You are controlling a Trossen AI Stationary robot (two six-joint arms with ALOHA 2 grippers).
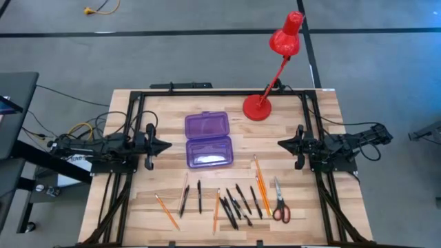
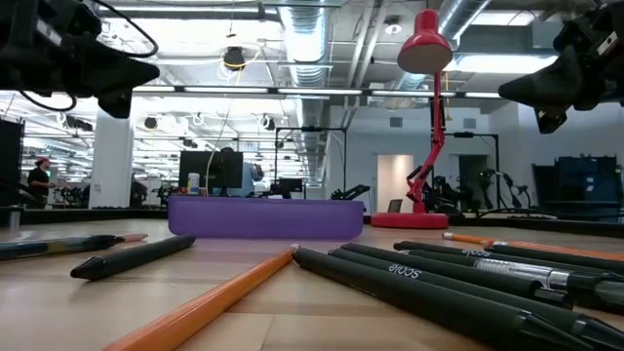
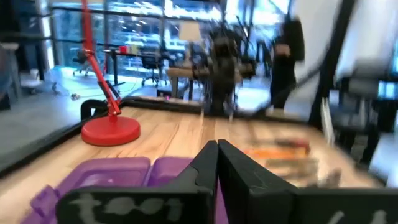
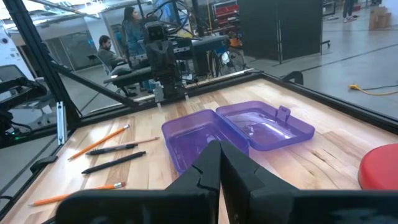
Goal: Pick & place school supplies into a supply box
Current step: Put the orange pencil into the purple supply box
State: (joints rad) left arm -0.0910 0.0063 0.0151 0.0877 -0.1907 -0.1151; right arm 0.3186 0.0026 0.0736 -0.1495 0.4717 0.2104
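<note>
Purple supply box (image 1: 208, 140) lies open at frame center in the high view, midway between both grippers and touching neither. Left gripper (image 1: 165, 145) at center-left, fingers pressed together, empty, tips pointing at the box. Right gripper (image 1: 282, 143) at center-right, also closed and empty. Pencils (image 1: 261, 183), pens (image 1: 234, 205) and scissors (image 1: 279, 202) are spread along the lower frame, below the box. Red lamp (image 1: 274, 66) upper right.
</note>
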